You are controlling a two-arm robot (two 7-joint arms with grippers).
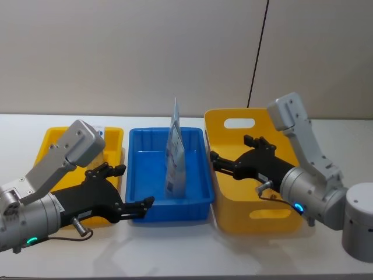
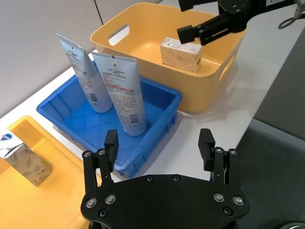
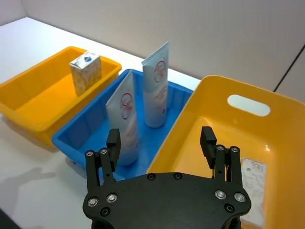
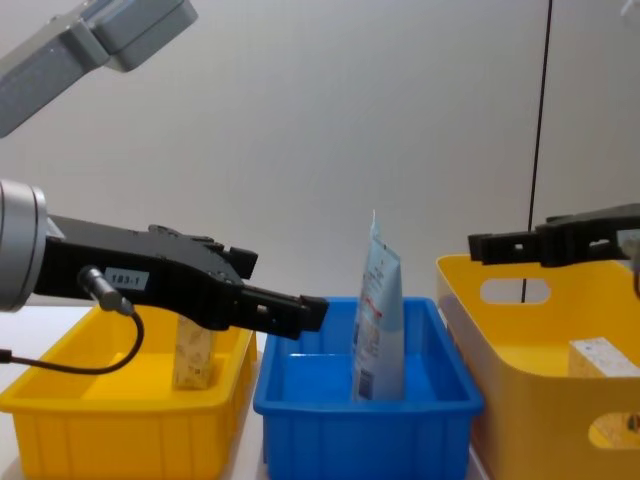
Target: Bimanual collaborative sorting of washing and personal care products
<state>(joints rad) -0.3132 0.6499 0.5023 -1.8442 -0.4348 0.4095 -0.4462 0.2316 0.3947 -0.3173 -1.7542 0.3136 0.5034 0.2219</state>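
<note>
We judged the sorting to be far along: every product we could see sat in a bin, and both pincers hung empty. The left pincer (image 1: 134,185), at the lower left of the head view, was spread wide with nothing between its fingers, its lower finger just beside the front corner of the blue bin (image 1: 169,211). The right pincer (image 1: 231,149), right of centre, was likewise spread and empty above the tall yellow bin (image 1: 233,220). Two tubes stood upright in the blue bin, the nearer tube (image 2: 125,93) and the farther tube (image 2: 81,71) close together, crimped ends up. The first carton (image 3: 86,71) stood in the low yellow bin (image 1: 49,140) at the left of the frame. The second carton (image 2: 180,54) lay on the floor of the tall bin, below the right pincer.

We took this for a pause between picks or the close of the task. If the second carton belonged with the first, the right pincer would need to drop straight down inside the tall walls, which left little sideways room. The tubes rose well above the blue rim and looked easy to topple, so any crossing called for height. The tabletop (image 1: 175,251) along the bottom of the frame offered open room for pulling back.
</note>
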